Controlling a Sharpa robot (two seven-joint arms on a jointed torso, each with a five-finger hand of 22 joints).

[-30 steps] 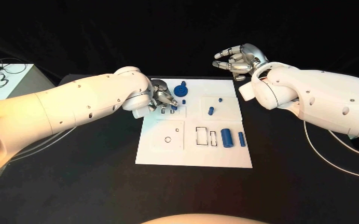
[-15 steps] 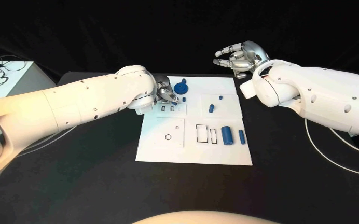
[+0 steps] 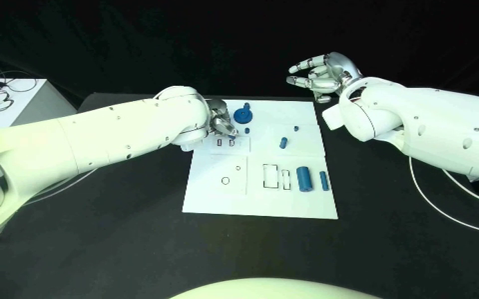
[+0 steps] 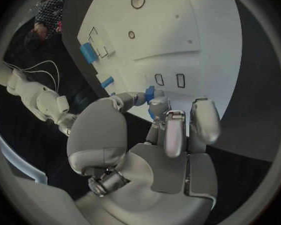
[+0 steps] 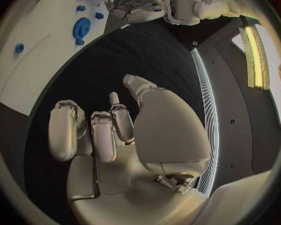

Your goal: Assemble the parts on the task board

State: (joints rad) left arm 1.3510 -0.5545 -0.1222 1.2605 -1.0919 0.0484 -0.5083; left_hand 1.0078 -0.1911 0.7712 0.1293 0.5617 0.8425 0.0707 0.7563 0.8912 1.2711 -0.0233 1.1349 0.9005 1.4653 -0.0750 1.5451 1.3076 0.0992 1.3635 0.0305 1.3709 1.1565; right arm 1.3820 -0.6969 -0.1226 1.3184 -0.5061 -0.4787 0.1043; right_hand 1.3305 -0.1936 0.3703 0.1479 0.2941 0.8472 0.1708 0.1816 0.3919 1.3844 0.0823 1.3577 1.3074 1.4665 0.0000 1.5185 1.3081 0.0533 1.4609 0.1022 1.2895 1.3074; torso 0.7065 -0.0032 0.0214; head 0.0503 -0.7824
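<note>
The white task board (image 3: 257, 198) lies mid-table. My left hand (image 3: 221, 124) hovers over its far left part, just beyond two small slots (image 3: 226, 142), and pinches a small blue part (image 4: 150, 92) between thumb and a finger. A blue gear (image 3: 244, 114) and a small peg (image 3: 246, 131) stand beside that hand. A blue peg (image 3: 284, 142), a thick blue cylinder (image 3: 303, 179) and a slim blue bar (image 3: 323, 180) lie on the board's right half. My right hand (image 3: 321, 76) hangs raised beyond the board's far right corner, fingers loosely spread, holding nothing.
A pale box (image 3: 20, 102) with cables stands at the table's far left. Rectangular outlines (image 3: 269, 176) and a round hole (image 3: 226, 180) mark the board's near half. Black tabletop (image 3: 120, 243) surrounds the board.
My left hand has drawn slightly away from the two small slots, which now show in front of it. The right hand has barely moved.
</note>
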